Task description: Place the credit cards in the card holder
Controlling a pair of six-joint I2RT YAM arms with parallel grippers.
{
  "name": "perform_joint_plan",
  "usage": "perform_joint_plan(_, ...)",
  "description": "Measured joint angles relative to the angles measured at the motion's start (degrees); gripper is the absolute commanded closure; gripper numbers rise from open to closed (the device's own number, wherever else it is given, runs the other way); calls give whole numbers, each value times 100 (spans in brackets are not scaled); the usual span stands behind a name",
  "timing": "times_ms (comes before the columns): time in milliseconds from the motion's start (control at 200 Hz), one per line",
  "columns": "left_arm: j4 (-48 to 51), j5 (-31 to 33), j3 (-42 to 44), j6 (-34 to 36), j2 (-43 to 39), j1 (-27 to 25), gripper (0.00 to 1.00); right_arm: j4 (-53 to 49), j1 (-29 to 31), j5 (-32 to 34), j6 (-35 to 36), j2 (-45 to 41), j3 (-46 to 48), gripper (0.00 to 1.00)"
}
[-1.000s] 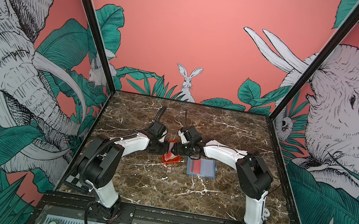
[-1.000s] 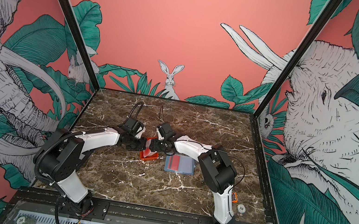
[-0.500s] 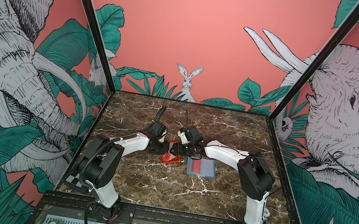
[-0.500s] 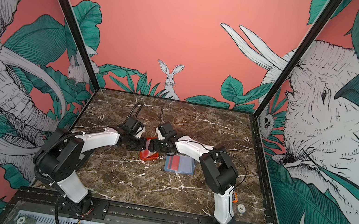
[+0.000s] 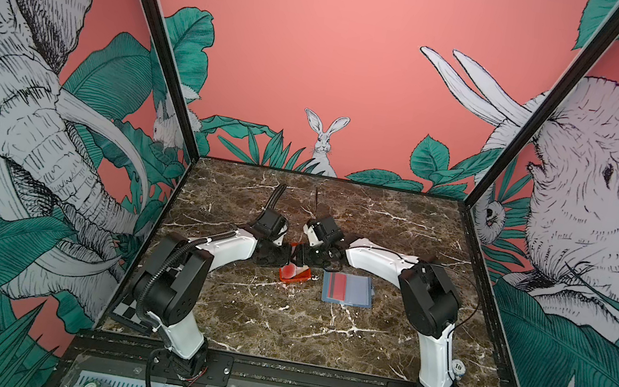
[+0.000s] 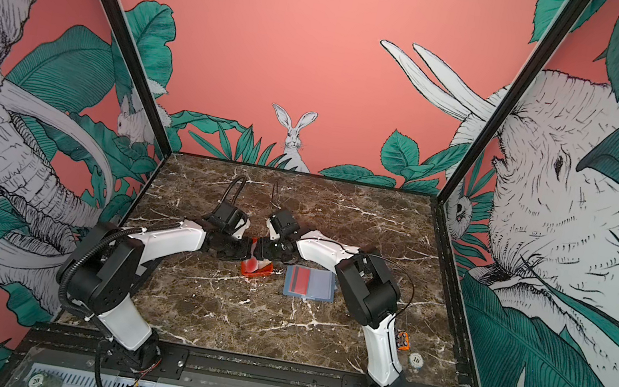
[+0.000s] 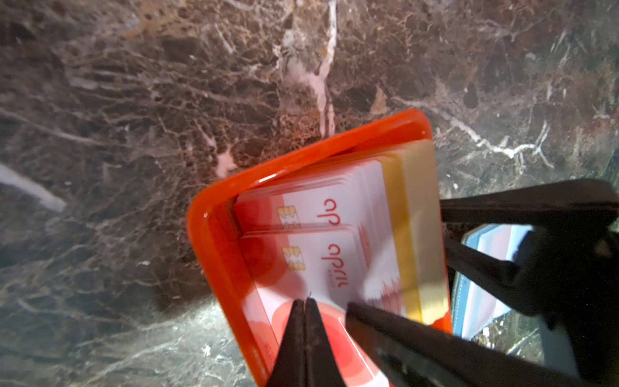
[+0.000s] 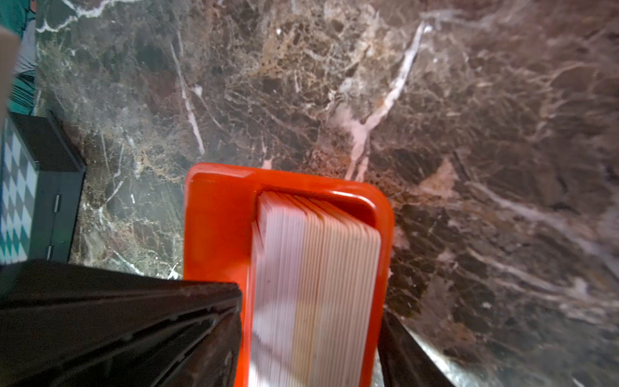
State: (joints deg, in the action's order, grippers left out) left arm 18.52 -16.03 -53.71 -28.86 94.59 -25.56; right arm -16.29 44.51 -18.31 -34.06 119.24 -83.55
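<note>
A stack of credit cards (image 7: 318, 261) stands on edge in a small orange tray (image 7: 207, 234) near the table's middle, seen in both top views (image 5: 293, 271) (image 6: 253, 265). My left gripper (image 7: 305, 301) is shut, and its joined tips rest on the front card's red circle. My right gripper (image 8: 311, 301) straddles the card stack (image 8: 315, 268) and the tray wall (image 8: 383, 234), a finger against each side. The slate-blue card holder (image 5: 347, 289) (image 6: 309, 283) lies open and flat to the right of the tray, with a red card in its left sleeve.
A checkerboard panel (image 5: 129, 309) (image 8: 13, 187) leans at the front left corner. A small chip marked 10 (image 5: 458, 367) (image 6: 416, 359) and a small orange-black part (image 6: 403, 340) lie by the right arm's base. Painted walls enclose the marble table on three sides.
</note>
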Motion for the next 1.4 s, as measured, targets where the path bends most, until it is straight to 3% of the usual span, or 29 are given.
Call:
perform_joint_plan(565,-20,-66,24,-7,0,0,99,-122,-140,157,-44,210,-361,37)
perform_joint_plan(1395,-118,-240,22,-76,35,0,95,-66,-151,-68,-22,-201,249,37)
